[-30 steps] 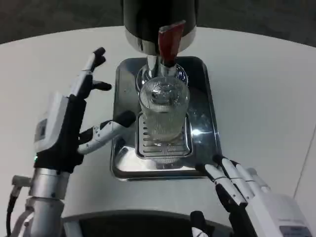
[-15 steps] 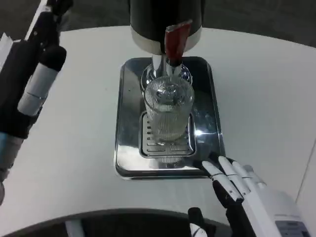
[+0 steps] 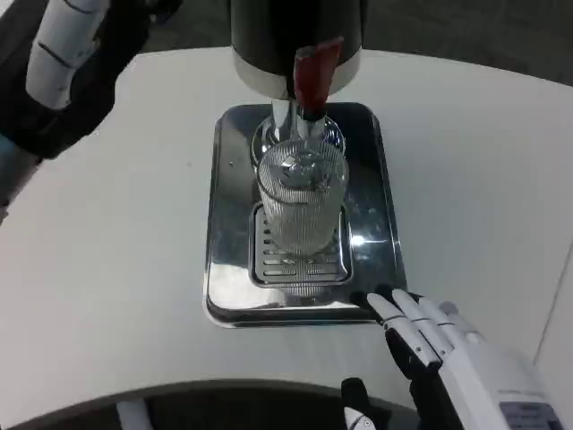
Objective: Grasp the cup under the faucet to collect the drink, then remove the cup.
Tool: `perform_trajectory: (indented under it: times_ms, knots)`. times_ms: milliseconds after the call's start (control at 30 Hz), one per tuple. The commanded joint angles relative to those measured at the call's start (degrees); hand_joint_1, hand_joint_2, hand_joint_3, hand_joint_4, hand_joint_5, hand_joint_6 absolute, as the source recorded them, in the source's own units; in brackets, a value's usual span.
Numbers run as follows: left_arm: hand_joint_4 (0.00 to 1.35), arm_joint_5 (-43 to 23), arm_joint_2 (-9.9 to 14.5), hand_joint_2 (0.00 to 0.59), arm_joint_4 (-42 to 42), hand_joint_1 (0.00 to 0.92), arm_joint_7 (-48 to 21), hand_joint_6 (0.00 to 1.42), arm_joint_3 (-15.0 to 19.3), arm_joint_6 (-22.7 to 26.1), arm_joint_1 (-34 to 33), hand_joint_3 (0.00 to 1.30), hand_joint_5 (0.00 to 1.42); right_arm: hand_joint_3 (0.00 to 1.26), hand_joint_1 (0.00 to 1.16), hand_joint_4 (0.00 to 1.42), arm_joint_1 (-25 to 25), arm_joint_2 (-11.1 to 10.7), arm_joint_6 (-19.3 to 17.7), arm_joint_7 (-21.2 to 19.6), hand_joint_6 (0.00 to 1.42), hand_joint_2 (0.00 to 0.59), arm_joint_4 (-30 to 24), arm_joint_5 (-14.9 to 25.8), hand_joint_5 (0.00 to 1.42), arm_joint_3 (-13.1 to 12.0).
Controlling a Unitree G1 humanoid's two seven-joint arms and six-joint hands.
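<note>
One cup [image 3: 301,202], one faucet [image 3: 309,90], one tray [image 3: 224,224]

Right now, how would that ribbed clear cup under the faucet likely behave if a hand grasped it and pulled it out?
The cup looks like rigid ribbed glass or hard plastic, so probably stiff, and the ridges should help the grip. It stands tall and narrow on the slotted grate, so a sideways nudge might tip it. Its fill level cannot be told.

We see even, bright light from above, with white glare spots on the steel tray [image 3: 380,251], a soft shadow under it, and the left hand [image 3: 67,63] blurred very near the camera.
</note>
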Motion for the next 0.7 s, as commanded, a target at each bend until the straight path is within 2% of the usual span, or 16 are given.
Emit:
perform_trajectory:
  times_ms: [33,133,400,700]
  knots:
    - [0.00,2.03,-1.13,0.174,2.70,0.000,-3.24,0.00,-1.97,3.66,-3.46,0.00,0.00,0.16,0.34,0.10,1.43,0.35,-0.38,-0.65,0.11,0.515,-1.06,-0.08,0.11,0.71]
    - [0.00,2.56,-2.83,0.162,4.22,0.000,-4.75,0.00,-3.35,5.58,-5.05,0.00,0.00,0.16,0.34,0.11,1.67,0.46,-0.30,-0.78,0.11,0.515,-1.24,0.01,0.11,0.55]
    - [0.00,6.29,-5.69,0.160,6.89,0.000,-8.61,0.00,-6.09,6.78,-6.95,0.00,0.00,0.17,0.35,0.13,2.89,0.54,-0.34,-1.15,0.13,0.517,-1.94,0.41,0.12,0.39]
    - [0.00,9.85,-7.74,0.149,9.15,0.000,-10.23,0.00,-7.15,6.66,-7.69,0.00,0.01,0.17,0.36,0.13,3.08,0.62,-0.13,-1.09,0.14,0.518,-2.13,0.84,0.12,0.03]
